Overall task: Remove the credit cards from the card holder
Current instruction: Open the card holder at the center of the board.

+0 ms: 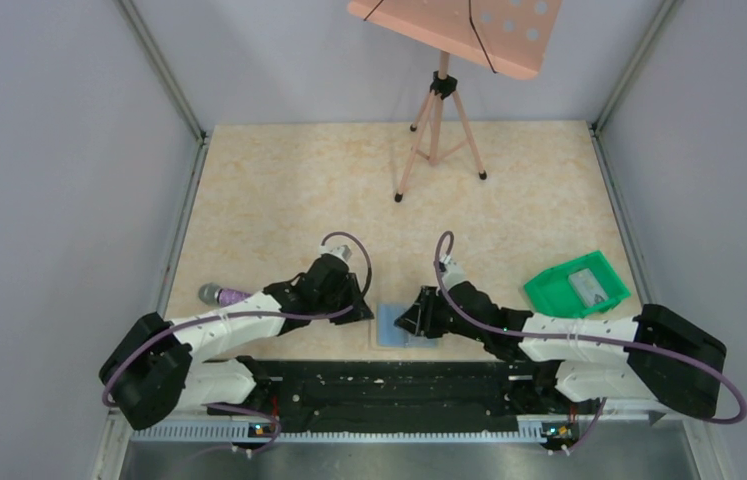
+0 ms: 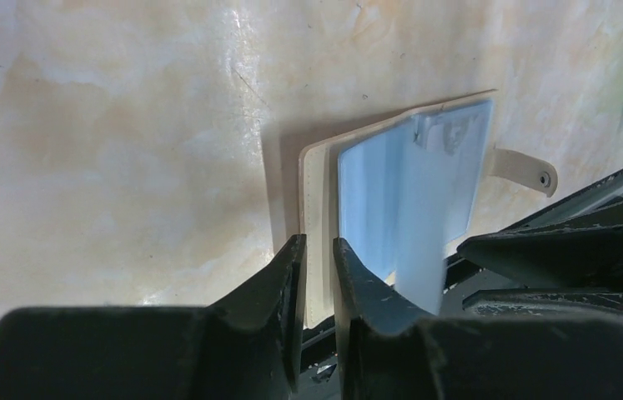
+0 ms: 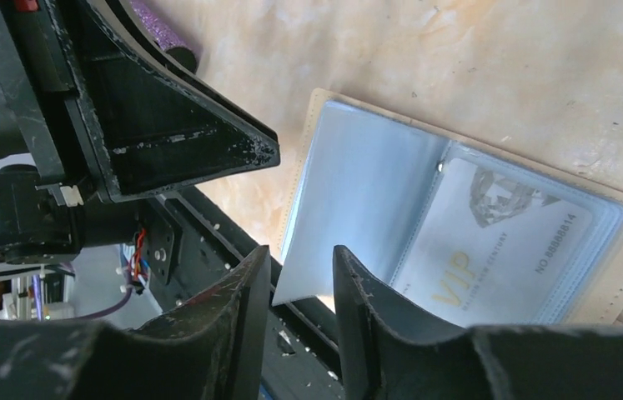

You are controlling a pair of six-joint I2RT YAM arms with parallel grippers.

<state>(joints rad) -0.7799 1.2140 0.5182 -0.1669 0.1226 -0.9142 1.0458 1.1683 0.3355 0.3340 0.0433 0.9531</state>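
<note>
Both arms reach in low from the near corners and bend toward each other, so the left gripper [image 1: 365, 310] and the right gripper [image 1: 412, 322] face one another over the near edge of the tabletop [image 1: 349, 190]. The card holder [image 1: 404, 327] lies open between them, right at that edge. In the left wrist view the left gripper [image 2: 318, 250] has its fingers [image 2: 287, 287] drawn almost together, and they hold nothing; the beige outer edge of the card holder [image 2: 408, 183] is only seen beyond the slit between them. In the right wrist view the right gripper [image 3: 301, 258] shows a narrow gap with the corner of a pale blue plastic leaf in it. I cannot tell whether its fingers [image 3: 362, 312] press on that leaf. The leaf stands raised off the beige cover. The card holder [image 3: 358, 175] has a stitched beige rim, and its short strap [image 2: 529, 171], which carries a snap, lies flat on the far side. A pale credit card [image 3: 491, 242] printed "VIP" sits inside a clear sleeve on the other panel.
</note>
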